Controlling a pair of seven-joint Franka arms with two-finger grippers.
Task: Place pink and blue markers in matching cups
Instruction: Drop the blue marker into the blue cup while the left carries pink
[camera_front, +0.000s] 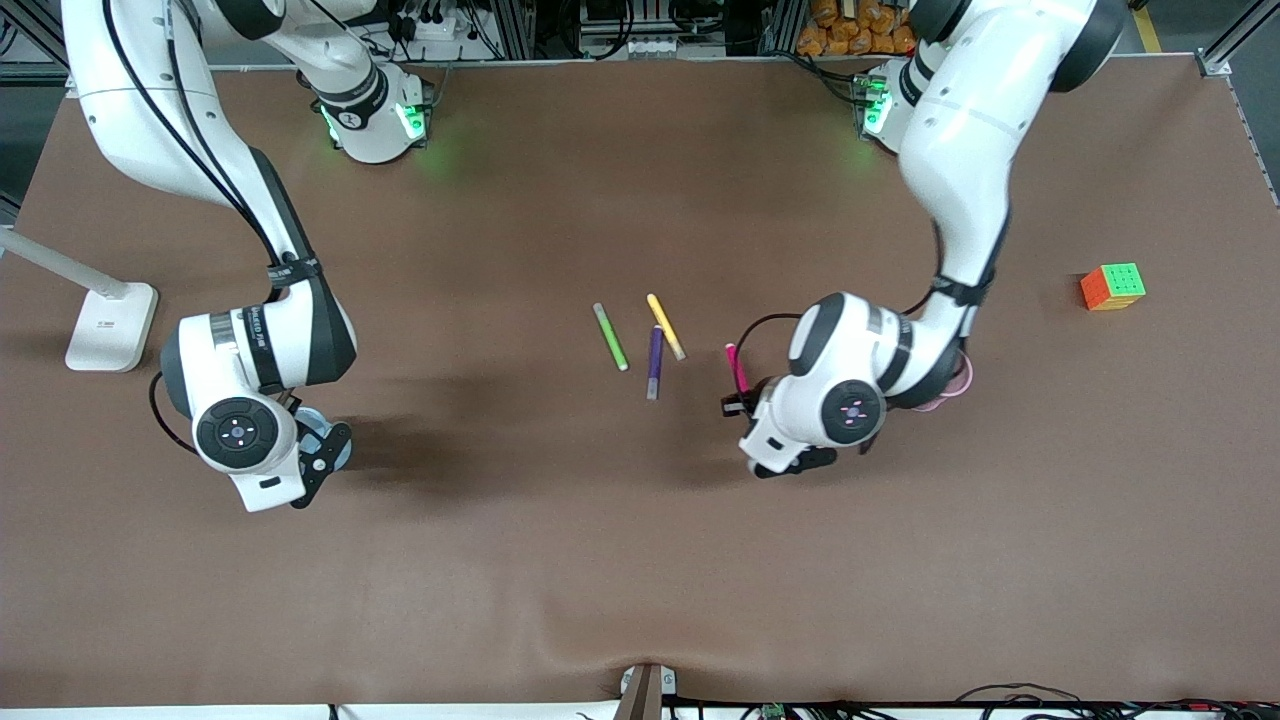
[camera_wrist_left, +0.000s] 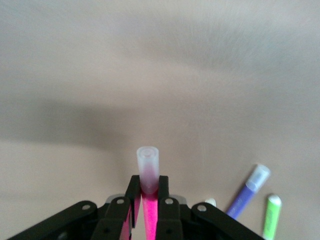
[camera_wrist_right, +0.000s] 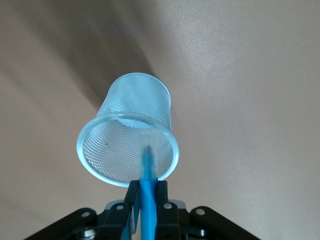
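My left gripper (camera_wrist_left: 148, 183) is shut on the pink marker (camera_wrist_left: 149, 167), whose pale end sticks out past the fingertips. In the front view the marker (camera_front: 737, 366) is held over the table next to the purple pen. The pink cup (camera_front: 958, 384) shows only as a rim under the left arm. My right gripper (camera_wrist_right: 146, 187) is shut on the blue marker (camera_wrist_right: 147, 172), whose greyish end is at the mouth of the pale blue mesh cup (camera_wrist_right: 127, 145). In the front view the blue cup (camera_front: 318, 428) is mostly hidden under the right hand.
A green pen (camera_front: 610, 337), a yellow pen (camera_front: 666, 326) and a dark purple pen (camera_front: 655, 362) lie together mid-table. A coloured cube (camera_front: 1113, 286) sits toward the left arm's end. A white stand base (camera_front: 110, 325) sits at the right arm's end.
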